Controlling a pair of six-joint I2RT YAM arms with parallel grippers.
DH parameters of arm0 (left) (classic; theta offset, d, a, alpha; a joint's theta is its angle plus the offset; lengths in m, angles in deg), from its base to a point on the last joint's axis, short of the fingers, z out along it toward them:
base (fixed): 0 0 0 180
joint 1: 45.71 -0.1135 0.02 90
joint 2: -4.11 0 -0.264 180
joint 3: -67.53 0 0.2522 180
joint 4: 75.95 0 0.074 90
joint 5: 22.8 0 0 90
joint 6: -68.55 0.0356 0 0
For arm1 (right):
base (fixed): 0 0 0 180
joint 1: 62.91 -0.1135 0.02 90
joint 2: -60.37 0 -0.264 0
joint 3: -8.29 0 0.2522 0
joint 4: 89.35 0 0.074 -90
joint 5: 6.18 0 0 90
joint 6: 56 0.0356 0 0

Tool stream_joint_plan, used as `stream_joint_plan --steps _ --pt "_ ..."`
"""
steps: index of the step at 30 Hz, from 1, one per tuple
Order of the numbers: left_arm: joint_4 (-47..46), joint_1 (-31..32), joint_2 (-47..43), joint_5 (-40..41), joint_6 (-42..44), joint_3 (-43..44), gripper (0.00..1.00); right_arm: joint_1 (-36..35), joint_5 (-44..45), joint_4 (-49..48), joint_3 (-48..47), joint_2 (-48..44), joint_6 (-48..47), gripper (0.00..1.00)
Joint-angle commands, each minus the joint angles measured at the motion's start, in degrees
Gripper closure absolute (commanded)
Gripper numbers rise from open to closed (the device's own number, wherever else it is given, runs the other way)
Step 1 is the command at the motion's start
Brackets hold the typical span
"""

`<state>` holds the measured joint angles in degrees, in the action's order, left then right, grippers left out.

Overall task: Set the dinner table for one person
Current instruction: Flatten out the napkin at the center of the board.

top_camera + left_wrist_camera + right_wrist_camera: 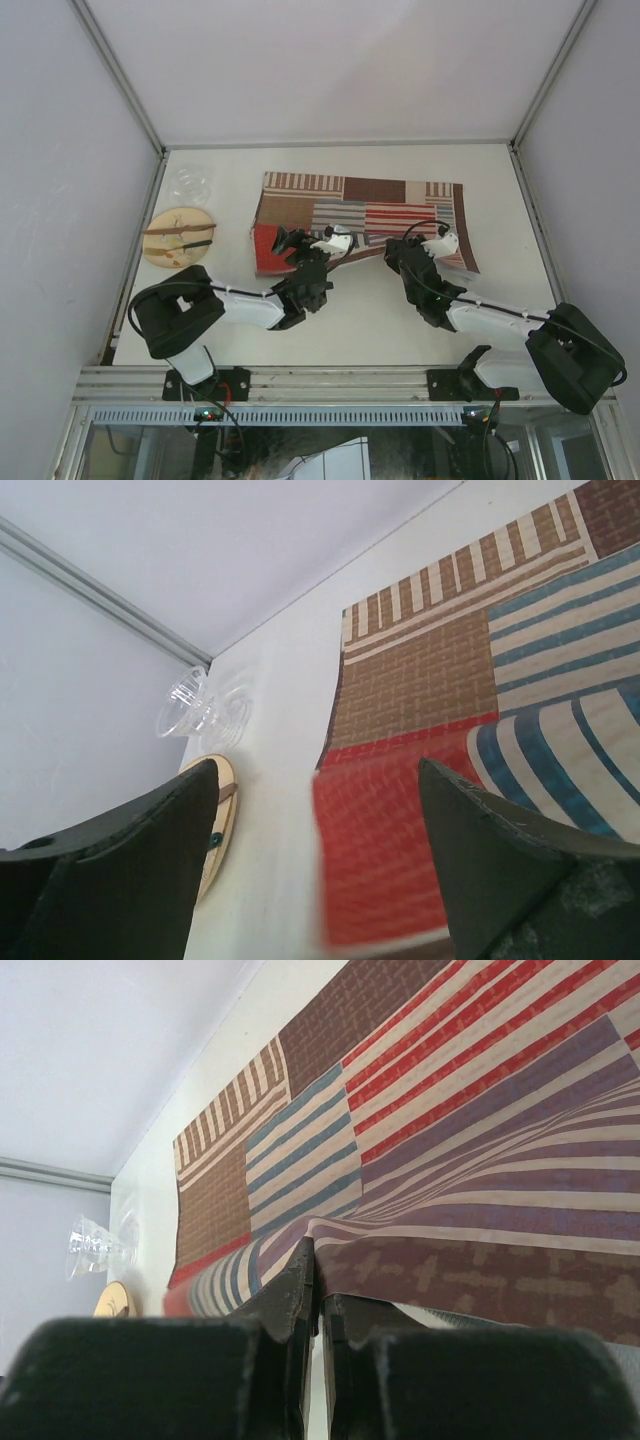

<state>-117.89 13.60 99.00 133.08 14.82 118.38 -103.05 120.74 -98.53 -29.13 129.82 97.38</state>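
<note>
**Bench** (380, 320): White, matte, flat, railed in aluminium. It lay beneath both sets of fingers and ran well beyond them on every side. It was judged rigid, heavy and fixed, so no hold was to be taken on it; it was only the surface to be laid. Cloth was judged likely to slide on its smooth top.

**Mat** (370, 215): Striped patchwork, judged thin and limp. It was spread just beyond the fingers, with its near edge lifted and rippled. The near edge or the corners were judged the best places to take hold.

**Left fingers** (290, 242): Spread wide, with nothing held. The mat's red corner was seen between them.

**Right fingers** (318, 1280): Closed, with the mat's near edge pinched between them.

**Plate** (178, 237) and **glass** (190, 183): Both lay left of the left fingers, the glass farther off. The glass was judged fragile.
</note>
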Motion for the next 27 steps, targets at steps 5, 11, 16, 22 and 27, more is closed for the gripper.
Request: stream_joint_plan --steps 5,11,16,22,27 --pt "9.5 2.3 -3.6 1.3 -14.8 -0.4 0.15 0.7 0.6 -4.5 -0.8 -0.7 -1.9 1.00" --pt "10.8 5.3 -2.4 0.5 -25.7 -1.9 0.12 1.6 -2.1 -4.5 -2.4 -1.1 -3.9 1.00" --pt "6.0 7.4 2.4 -2.3 -30.3 -1.0 0.11 1.7 -2.7 -3.8 -3.7 -1.7 -4.8 1.00" --pt "1.4 8.5 9.1 -6.5 -29.3 2.0 0.09 1.9 -3.0 -3.3 -4.3 -2.0 -5.2 1.00" --pt "-2.0 8.5 11.5 -7.6 -27.1 2.0 0.08 1.9 -3.1 -2.3 -4.3 -2.6 -5.1 1.00"
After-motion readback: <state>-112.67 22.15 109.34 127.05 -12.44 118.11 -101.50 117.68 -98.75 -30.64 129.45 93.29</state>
